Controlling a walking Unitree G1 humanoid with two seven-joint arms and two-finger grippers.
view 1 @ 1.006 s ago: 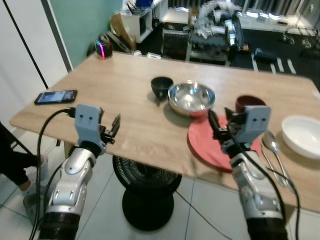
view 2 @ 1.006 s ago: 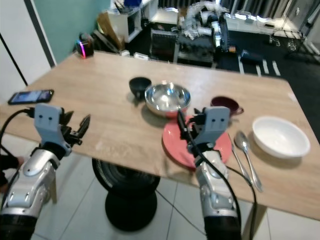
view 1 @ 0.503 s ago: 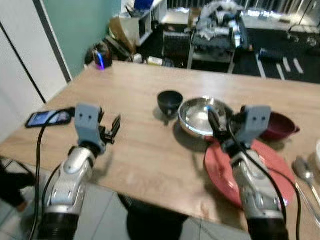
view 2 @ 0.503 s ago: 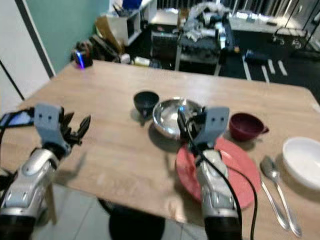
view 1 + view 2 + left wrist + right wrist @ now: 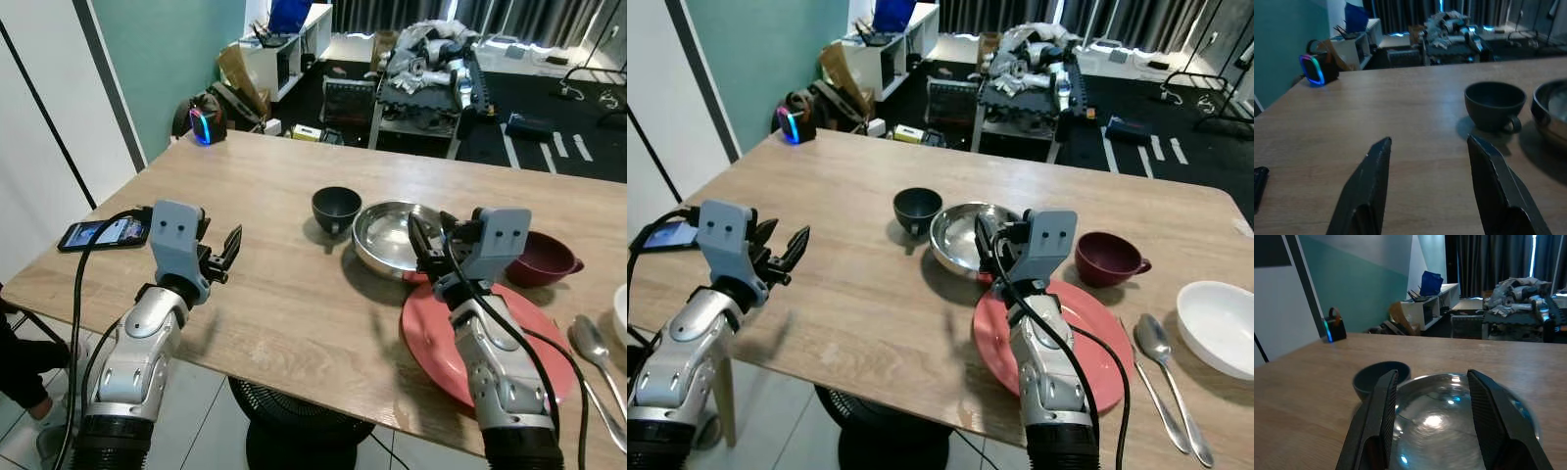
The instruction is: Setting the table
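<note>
Wooden table (image 5: 274, 245) bears steel bowl (image 5: 392, 235), dark cup (image 5: 336, 209)

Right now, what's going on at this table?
Nothing is held yet. The right gripper hangs open over the near rim of the steel bowl, just above the red plate. The left gripper is open over bare wood, with the dark cup further ahead. A maroon cup, spoon and white bowl lie to the right.

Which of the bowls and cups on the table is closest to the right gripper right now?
The shiny steel bowl, directly ahead of the right gripper. The dark cup sits beyond it, the maroon cup off to its right, the white bowl farther right.
</note>
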